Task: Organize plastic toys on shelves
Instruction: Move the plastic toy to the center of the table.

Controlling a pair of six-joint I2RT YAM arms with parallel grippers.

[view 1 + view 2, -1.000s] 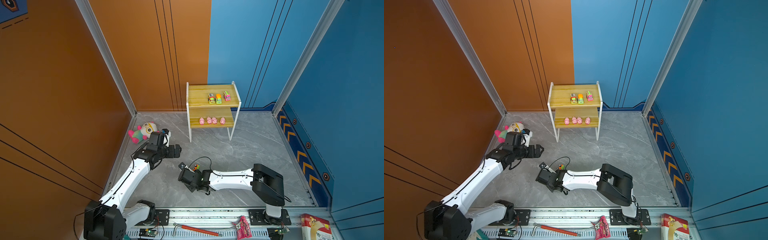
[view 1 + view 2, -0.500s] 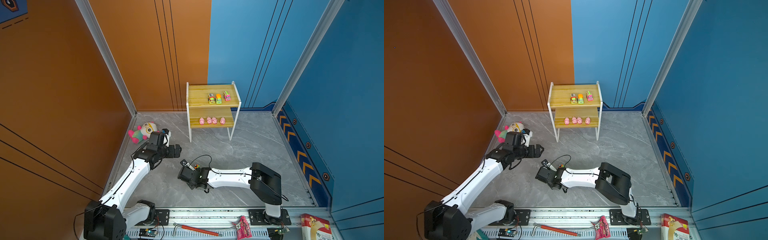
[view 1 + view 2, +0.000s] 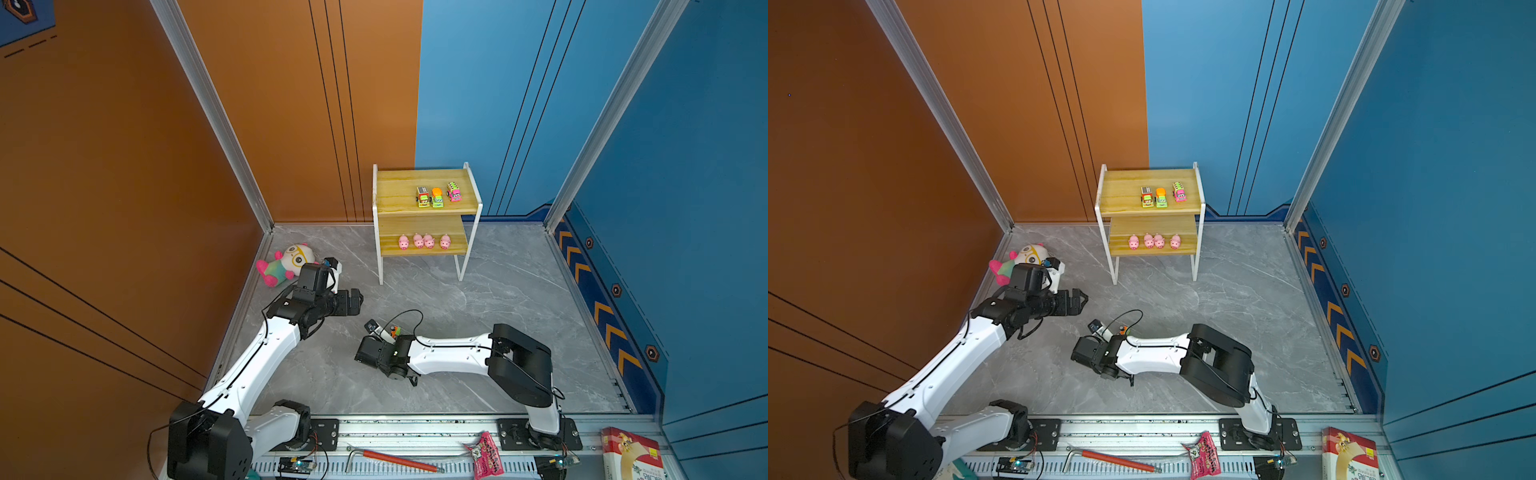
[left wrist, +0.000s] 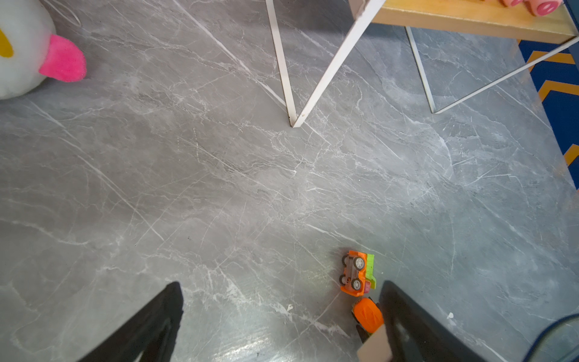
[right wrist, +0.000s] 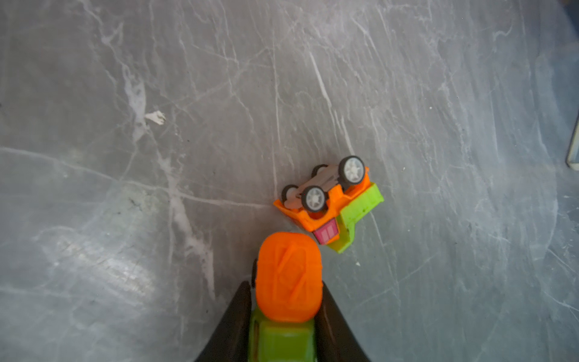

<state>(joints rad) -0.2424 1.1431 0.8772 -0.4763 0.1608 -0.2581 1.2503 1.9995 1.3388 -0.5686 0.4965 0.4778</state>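
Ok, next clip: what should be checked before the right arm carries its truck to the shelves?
1. Grip: ok. The right gripper is shut on the mixer truck, with a finger against each side.
2. Truck off the floor: cannot tell.
3. Neighbour clear: cannot tell. The overturned truck lies wheels-up right beside the held one; contact is unclear.
4. Room on the top board: ok, bare wood beside the three trucks.
5. State of the left gripper: ok, open and empty.
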